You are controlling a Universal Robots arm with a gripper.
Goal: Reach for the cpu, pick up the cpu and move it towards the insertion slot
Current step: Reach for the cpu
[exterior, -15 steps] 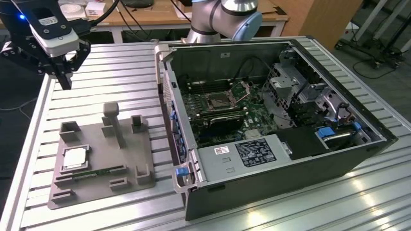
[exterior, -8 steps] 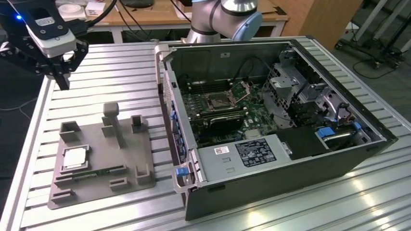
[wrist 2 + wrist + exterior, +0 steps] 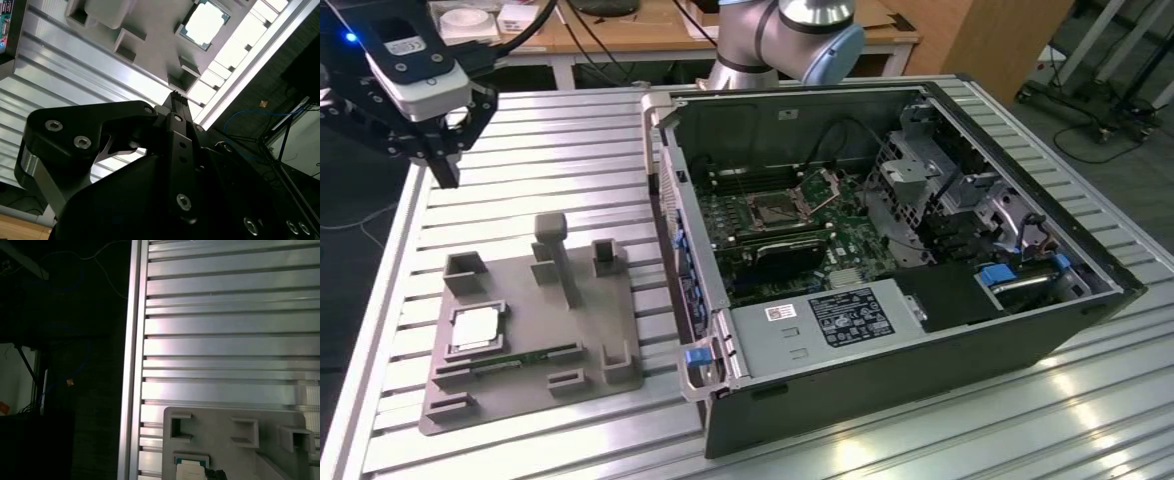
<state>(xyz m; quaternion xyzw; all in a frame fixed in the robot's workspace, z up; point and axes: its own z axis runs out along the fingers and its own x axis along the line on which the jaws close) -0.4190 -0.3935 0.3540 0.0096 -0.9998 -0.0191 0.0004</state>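
Note:
The cpu (image 3: pixel 476 328) lies flat in a recess of the grey holder block (image 3: pixel 574 310) at the exterior view's left, its silvery top facing up. In both wrist views it shows as a bright square chip (image 3: pixel 204 22) (image 3: pixel 192 471). My gripper (image 3: pixel 447 178) hangs high above the table's left edge, not far from the cpu, its dark fingers (image 3: pixel 176 100) drawn together, shut on nothing. The insertion slot (image 3: pixel 771 210) sits inside the open computer case, its hinged metal bracket (image 3: pixel 825 186) raised.
The open computer case (image 3: pixel 881 250) takes up the exterior view's right half of the slatted aluminium table (image 3: pixel 574 150). A thin green memory stick (image 3: pixel 520 360) lies on the holder near the cpu. Upright posts (image 3: pixel 550 235) rise from the holder. The table's edge (image 3: pixel 134 365) drops to dark floor.

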